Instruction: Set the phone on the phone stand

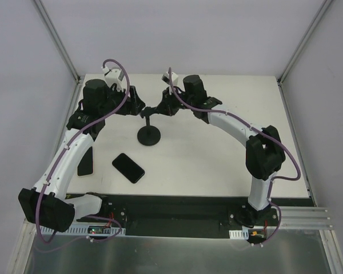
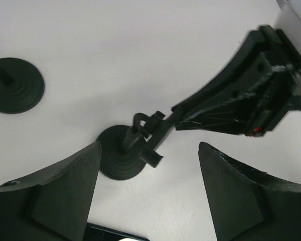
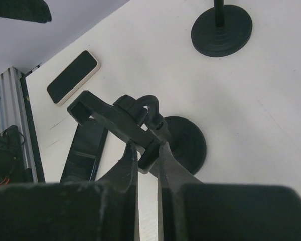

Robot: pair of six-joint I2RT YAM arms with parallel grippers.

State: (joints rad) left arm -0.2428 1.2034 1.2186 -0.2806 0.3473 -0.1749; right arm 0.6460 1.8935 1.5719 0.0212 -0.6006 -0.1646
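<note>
The black phone stand has a round base (image 1: 148, 137) and a thin pole carrying a cradle arm (image 3: 108, 116). My right gripper (image 1: 160, 108) is shut on the end of that cradle arm, seen in the right wrist view (image 3: 146, 148) and from the left wrist (image 2: 241, 100). My left gripper (image 1: 138, 105) hovers open and empty just left of the stand top; its fingers (image 2: 50, 196) frame the stand base (image 2: 121, 159). The black phone (image 1: 128, 167) lies flat on the white table in front of the stand; it also shows in the right wrist view (image 3: 85, 150).
A second phone with a white rim (image 1: 86, 162) lies at the left, partly under my left arm, and shows in the right wrist view (image 3: 72, 77). A second round black stand base (image 2: 12, 85) stands nearby, also in the right wrist view (image 3: 221, 30). Grey walls enclose the table.
</note>
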